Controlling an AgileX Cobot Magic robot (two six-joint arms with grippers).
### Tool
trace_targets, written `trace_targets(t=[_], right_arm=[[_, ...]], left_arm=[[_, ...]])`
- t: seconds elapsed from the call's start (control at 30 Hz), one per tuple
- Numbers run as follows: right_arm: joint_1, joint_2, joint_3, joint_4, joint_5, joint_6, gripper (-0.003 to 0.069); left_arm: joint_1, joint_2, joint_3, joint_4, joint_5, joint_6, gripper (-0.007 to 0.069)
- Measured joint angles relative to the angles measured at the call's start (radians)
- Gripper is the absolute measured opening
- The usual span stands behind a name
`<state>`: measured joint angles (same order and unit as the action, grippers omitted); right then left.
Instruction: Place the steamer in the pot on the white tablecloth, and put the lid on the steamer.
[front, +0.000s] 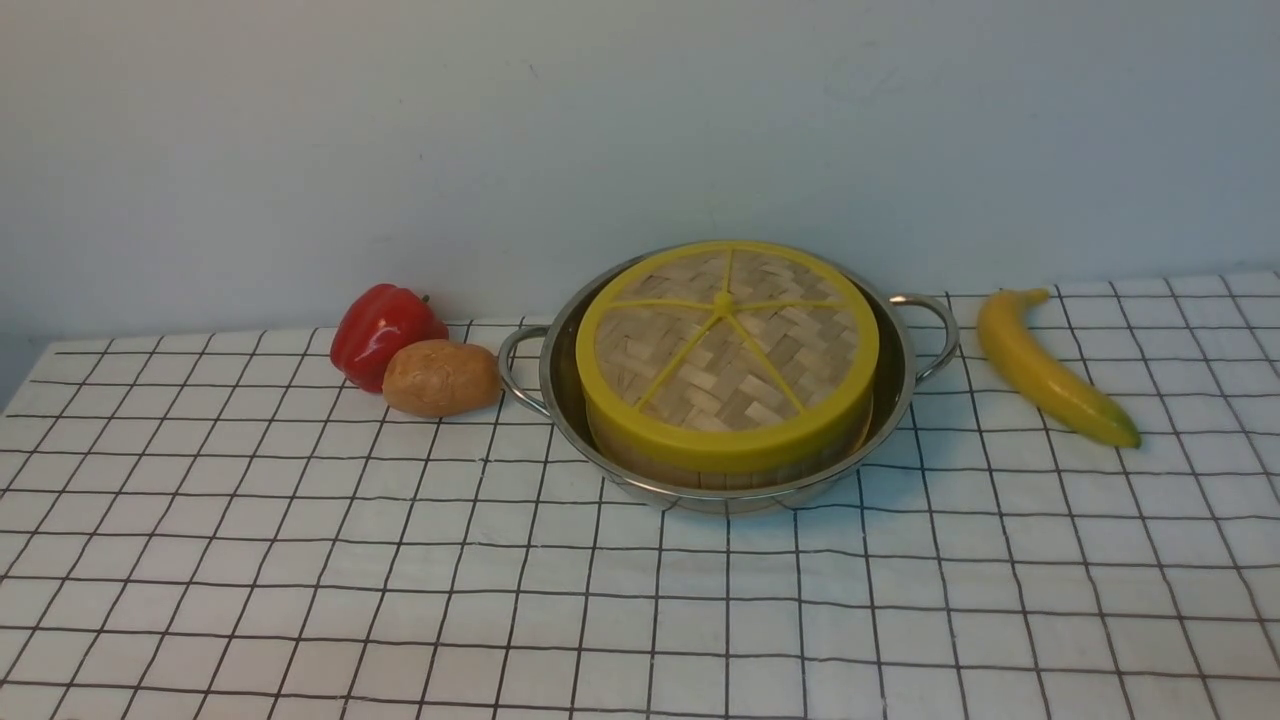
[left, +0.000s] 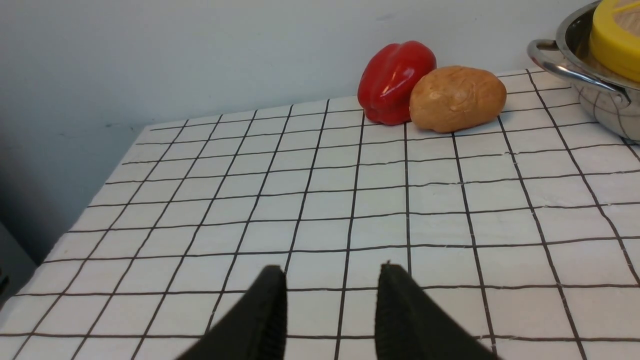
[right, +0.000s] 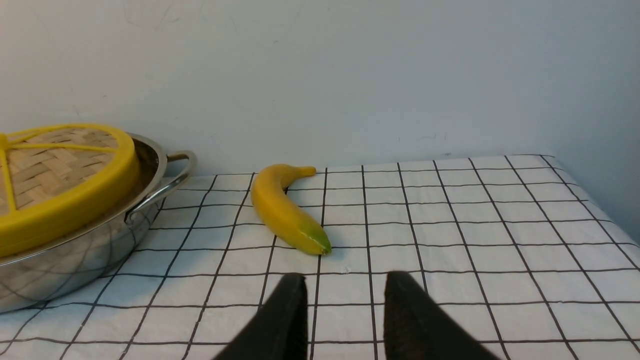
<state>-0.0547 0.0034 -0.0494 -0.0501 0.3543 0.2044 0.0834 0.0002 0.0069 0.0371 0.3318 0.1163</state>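
Note:
The steel pot (front: 560, 400) stands on the white tablecloth (front: 300, 580) at mid table. Inside it sits the bamboo steamer (front: 700, 468), of which only a strip of wall shows under the lid (front: 728, 350), whose yellow rim rests level on top. Neither arm appears in the front view. My left gripper (left: 332, 272) hovers over bare cloth, well short of the pot (left: 590, 85), its black fingers apart with nothing between. My right gripper (right: 345, 280) is likewise open and empty over the cloth, with the pot (right: 90, 250) and lid (right: 65, 205) off to one side.
A red bell pepper (front: 383, 333) and a potato (front: 441, 377) lie touching, just left of the pot's left handle. A banana (front: 1050, 368) lies right of the right handle. A pale wall stands behind the table. The cloth's left edge drops off near the left gripper.

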Motion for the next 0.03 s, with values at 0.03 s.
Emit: trace_targets(t=[0.03], right_arm=[[0.0,0.0,0.0,0.0,0.0,0.0,0.024]], left_arm=[[0.0,0.0,0.0,0.0,0.0,0.0,0.0243]])
